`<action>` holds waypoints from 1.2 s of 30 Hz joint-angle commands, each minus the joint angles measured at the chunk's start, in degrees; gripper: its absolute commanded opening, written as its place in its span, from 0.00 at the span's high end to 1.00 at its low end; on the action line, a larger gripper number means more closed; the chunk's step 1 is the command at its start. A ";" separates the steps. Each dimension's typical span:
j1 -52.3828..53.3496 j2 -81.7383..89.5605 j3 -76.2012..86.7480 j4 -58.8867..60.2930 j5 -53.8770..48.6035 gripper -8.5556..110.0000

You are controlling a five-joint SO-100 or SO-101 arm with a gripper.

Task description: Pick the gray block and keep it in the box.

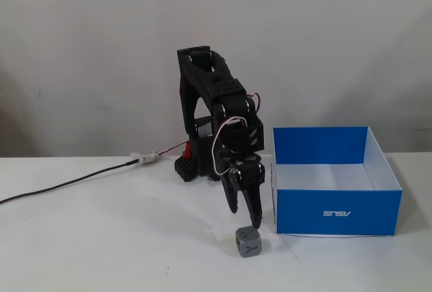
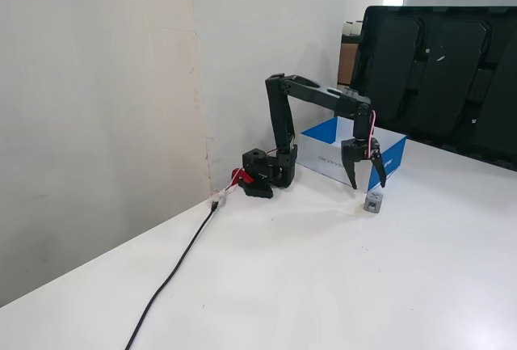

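The gripper (image 2: 367,182) hung open near the middle right of a fixed view, its 2 fingers spread and pointing down, holding nothing. In the other fixed view the gripper (image 1: 246,219) sat low in the centre of the frame, its tips just above the gray block (image 1: 248,241) and seemingly not yet around it. The block rested on the table, close to the bottom edge, just left of the box (image 1: 335,212), with a Y-like mark on its facing side.

As I judged it, the job had barely started: the block had not been grasped or lifted, and the box, bright blue with a white floor, looked empty from where I could see into it. What was left was closing on the block, carrying it to the right and letting it go inside.

The table (image 1: 101,245) was plain white and nearly bare. A black cable (image 2: 174,273) ran across it from the lower left toward the arm's base. A pale wall stood behind, and a large dark screen (image 2: 440,75) filled the upper right of that view.
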 commanded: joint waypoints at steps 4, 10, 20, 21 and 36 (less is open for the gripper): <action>0.79 -6.42 -8.53 -1.23 0.00 0.62; 1.05 -12.04 -11.43 -1.67 0.00 0.65; 2.64 -17.84 -16.08 -1.67 0.09 0.87; 2.72 -18.28 -16.61 -1.67 0.09 0.91; 3.43 7.65 -26.89 18.11 0.09 0.93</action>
